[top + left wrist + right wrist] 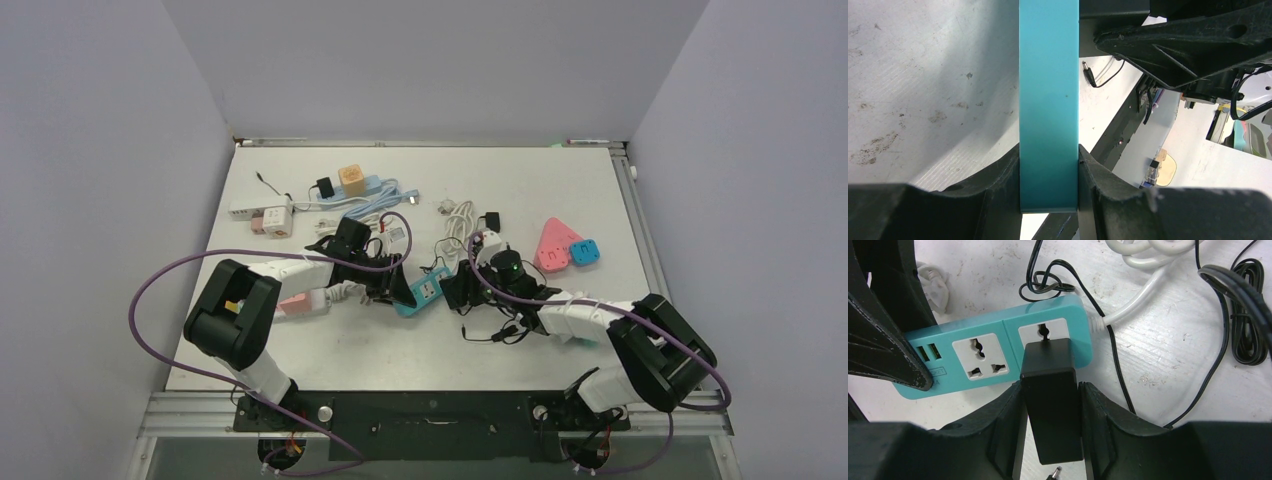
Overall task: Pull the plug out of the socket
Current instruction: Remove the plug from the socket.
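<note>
A teal power strip [421, 293] lies mid-table; it shows in the right wrist view [998, 352] with two white sockets and USB ports. A black plug adapter [1050, 395] sits in the socket nearest the strip's white cord. My right gripper [1050, 405] is shut on the black plug, both fingers against its sides. My left gripper [1049, 172] is shut on the teal strip's body [1049, 100] and holds its other end. In the top view the left gripper [392, 285] and right gripper [455, 288] meet at the strip.
A white cord [1133, 310] and thin black cables [1243, 315] lie around the strip. A loose barrel connector [1054, 474] lies under the plug. More power strips and adapters [350, 185] sit at the back, and a pink socket [557, 245] and a blue one [585, 251] to the right.
</note>
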You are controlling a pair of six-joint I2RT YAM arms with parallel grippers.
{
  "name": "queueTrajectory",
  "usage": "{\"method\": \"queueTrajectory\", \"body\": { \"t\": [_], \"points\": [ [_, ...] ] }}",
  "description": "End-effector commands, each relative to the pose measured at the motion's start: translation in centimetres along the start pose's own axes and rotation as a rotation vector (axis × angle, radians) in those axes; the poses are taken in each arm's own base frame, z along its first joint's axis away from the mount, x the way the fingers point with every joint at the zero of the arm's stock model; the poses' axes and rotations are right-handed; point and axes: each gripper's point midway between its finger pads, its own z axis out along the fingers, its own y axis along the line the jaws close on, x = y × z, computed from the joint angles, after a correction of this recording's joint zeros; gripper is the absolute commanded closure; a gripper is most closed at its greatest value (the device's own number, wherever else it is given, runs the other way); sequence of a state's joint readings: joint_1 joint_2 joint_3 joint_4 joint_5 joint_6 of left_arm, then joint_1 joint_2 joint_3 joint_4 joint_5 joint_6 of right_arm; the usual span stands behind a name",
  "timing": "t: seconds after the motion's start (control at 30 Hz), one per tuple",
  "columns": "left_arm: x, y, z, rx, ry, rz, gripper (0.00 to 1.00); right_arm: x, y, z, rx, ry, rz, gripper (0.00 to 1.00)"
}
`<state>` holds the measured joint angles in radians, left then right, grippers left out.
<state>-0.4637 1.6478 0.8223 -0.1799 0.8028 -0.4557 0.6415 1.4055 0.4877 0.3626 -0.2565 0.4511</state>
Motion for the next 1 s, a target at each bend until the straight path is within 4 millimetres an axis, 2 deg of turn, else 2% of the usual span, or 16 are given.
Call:
{"method": "queueTrajectory", "body": {
  "t": [0.0,0.27,0.43,0.63,0.97],
  "points": [
    [-0.6,-2.2,-0.4,0.067,0.005,0.028,1.00,1.1,-0.1,0.4,-0.022,0.030,0.048,0.95],
    [-0.9,-1.6,-0.6,0.043,-0.007,0.011,1.00,0.8,-0.4,0.4,0.064,-0.002,0.036,0.95],
    [-1.0,-1.0,-0.6,0.019,-0.012,-0.004,1.00,1.0,0.7,0.4,0.135,-0.008,-0.039,0.95],
    [-1.1,-0.4,-0.7,0.002,-0.015,-0.029,1.00,0.7,1.1,0.3,0.257,-0.031,-0.113,0.95],
    [-1.3,-0.1,-1.0,-0.005,-0.027,-0.038,1.00,1.2,1.7,0.6,0.394,-0.014,-0.182,0.95]
  ]
}}
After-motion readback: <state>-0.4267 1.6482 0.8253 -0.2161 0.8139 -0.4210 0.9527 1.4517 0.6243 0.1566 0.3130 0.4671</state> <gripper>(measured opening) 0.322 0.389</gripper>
